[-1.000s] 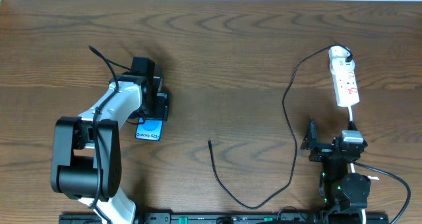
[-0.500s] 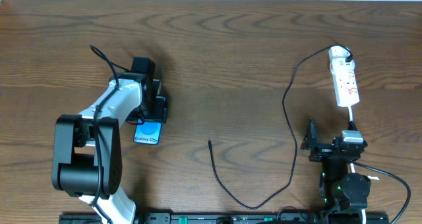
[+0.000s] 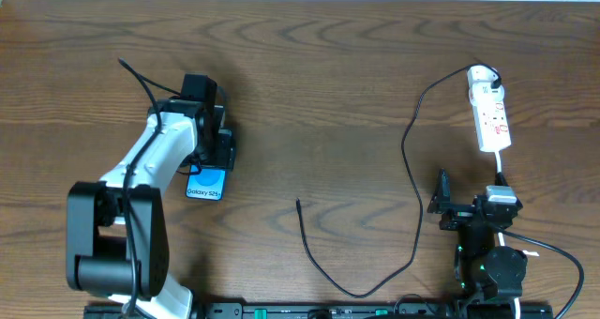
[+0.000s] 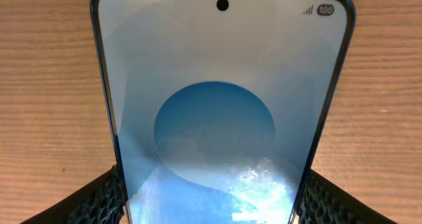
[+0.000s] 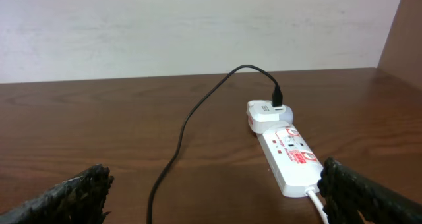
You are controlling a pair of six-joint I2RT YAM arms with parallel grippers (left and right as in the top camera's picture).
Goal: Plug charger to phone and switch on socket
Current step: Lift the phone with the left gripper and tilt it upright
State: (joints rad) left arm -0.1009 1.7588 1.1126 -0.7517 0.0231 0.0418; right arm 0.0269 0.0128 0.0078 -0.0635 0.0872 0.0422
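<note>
One phone (image 4: pixel 217 118) was between fingers (image 4: pixel 99 201) of left gripper (image 4: pixel 217 207); one charger (image 3: pixel 404 143) and one socket (image 3: pixel 491 117) lay ahead of right gripper (image 5: pixel 221 201); grippers numbered two, arms (image 3: pixel 155 155) two, white plug (image 3: pixel 482 74) one, table (image 3: pixel 328 75) one

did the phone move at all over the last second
Yes. In the overhead view the phone has shifted slightly left, away from the charger and its free tip, which stayed put.

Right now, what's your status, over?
Left gripper closed on phone. Right gripper open, empty. Charger tip loose on table, apart from phone. Nothing between them.
</note>
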